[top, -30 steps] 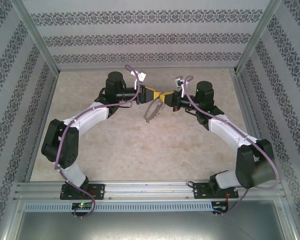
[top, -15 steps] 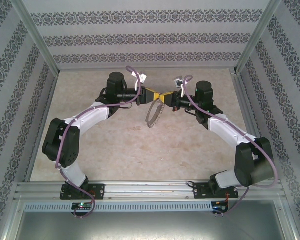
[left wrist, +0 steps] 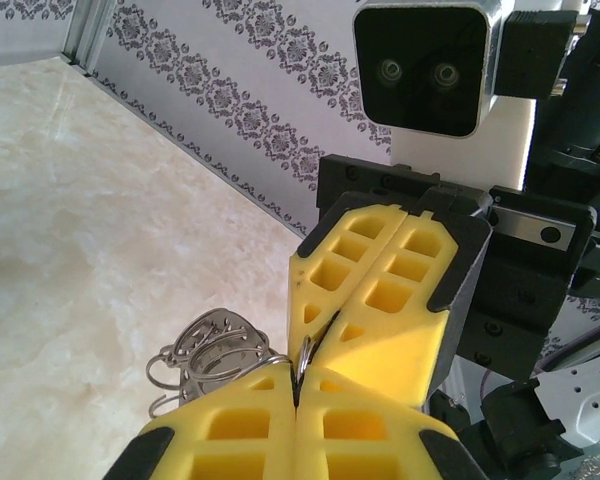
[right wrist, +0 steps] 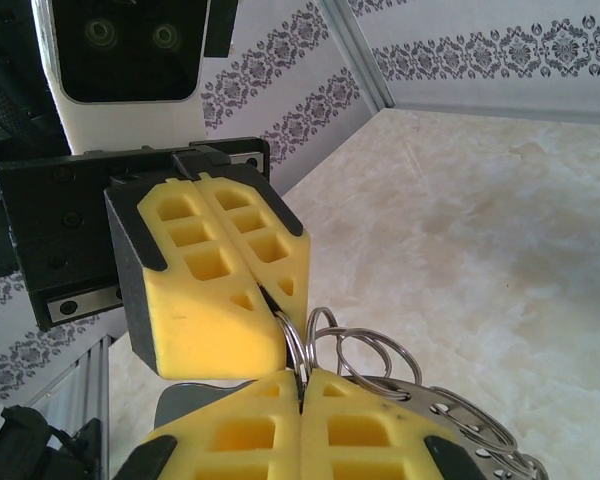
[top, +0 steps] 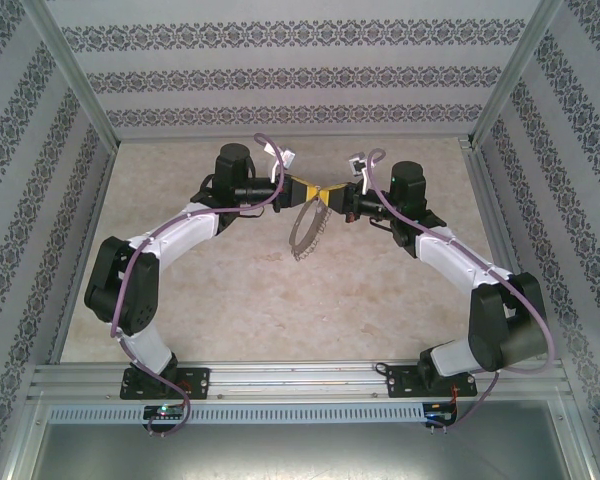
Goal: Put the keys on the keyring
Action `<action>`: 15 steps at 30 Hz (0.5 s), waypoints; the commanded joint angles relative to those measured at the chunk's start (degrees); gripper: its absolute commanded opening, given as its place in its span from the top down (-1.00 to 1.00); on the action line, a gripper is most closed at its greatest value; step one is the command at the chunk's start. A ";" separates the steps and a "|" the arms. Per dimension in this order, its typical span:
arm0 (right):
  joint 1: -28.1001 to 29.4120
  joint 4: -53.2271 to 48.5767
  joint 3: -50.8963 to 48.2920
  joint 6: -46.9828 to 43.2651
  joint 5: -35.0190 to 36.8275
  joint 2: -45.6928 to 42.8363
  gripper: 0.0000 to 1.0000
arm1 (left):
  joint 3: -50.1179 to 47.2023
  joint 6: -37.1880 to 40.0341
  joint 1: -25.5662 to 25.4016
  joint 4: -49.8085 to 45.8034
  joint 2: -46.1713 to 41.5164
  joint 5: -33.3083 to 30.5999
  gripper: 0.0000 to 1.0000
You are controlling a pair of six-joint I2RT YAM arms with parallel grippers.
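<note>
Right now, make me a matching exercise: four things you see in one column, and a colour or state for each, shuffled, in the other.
1 keyring
2 small wire ring
3 table
4 fingers

A yellow
B clamped where left gripper and right gripper meet
C pale marbled
D dangling in the air

Pairs: 1-D, 2-B, 3-C, 4-A

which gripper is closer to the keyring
Left, narrowly. The left gripper and right gripper both pinch the keyring, tip to tip, but its loop hangs on the left one's side.
</note>
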 commanded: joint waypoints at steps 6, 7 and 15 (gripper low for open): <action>-3.40 4.53 -1.98 2.48 4.55 -6.51 0.17 | -1.27 -1.40 -2.41 5.74 -3.21 -3.20 1.00; -3.66 4.89 -2.82 2.85 5.32 -7.44 0.15 | -1.56 -1.81 -2.40 6.73 -3.47 -3.66 1.00; -2.62 7.75 -9.94 2.96 15.45 -10.49 0.11 | -4.17 -4.43 -2.43 16.14 -4.37 -4.82 1.00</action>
